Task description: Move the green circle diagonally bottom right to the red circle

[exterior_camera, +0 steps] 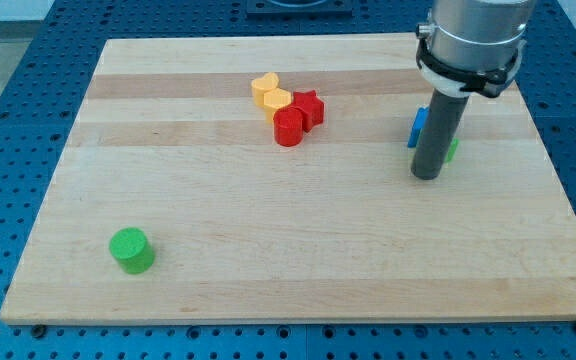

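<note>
The green circular block (pixel 131 249) sits untouched at the wooden board's (pixel 268 270) seven o'clock, well apart from the red circular block (pixel 288 127) near centre-top. My tip (pixel 426 176), bare and holding nothing, stands far off at three o'clock; the push looks unstarted.

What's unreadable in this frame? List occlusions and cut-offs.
- Blue block, camera view: mostly hidden behind the dark rod; shape cannot be told.
- Small green block, camera view: only a sliver shows at the rod's right; shape unclear.
- Arm above the grey collar: cut off by the view's top edge.
- My tip: whether it touches either block cannot be told.
</note>
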Motion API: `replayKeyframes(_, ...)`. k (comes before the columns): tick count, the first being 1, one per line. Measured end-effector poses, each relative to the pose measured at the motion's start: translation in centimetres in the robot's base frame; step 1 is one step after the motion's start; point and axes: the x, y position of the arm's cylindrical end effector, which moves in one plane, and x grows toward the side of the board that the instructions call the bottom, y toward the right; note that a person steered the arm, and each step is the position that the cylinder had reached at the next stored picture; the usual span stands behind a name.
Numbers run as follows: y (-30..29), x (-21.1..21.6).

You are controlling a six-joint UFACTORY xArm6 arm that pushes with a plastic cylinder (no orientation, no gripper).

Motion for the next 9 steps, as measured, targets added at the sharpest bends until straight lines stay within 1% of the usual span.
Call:
replayKeyframes(1,-6.3,0.5)
replayKeyframes(4,-39.0,3.8)
replayKeyframes(5,-42.5,4.0)
replayKeyframes(6,-42.7,9.1)
replayKeyframes(7,-42.7,12.1)
replayKeyframes(8,-42.0,12.4)
replayKeyframes(9,-38.0,12.4)
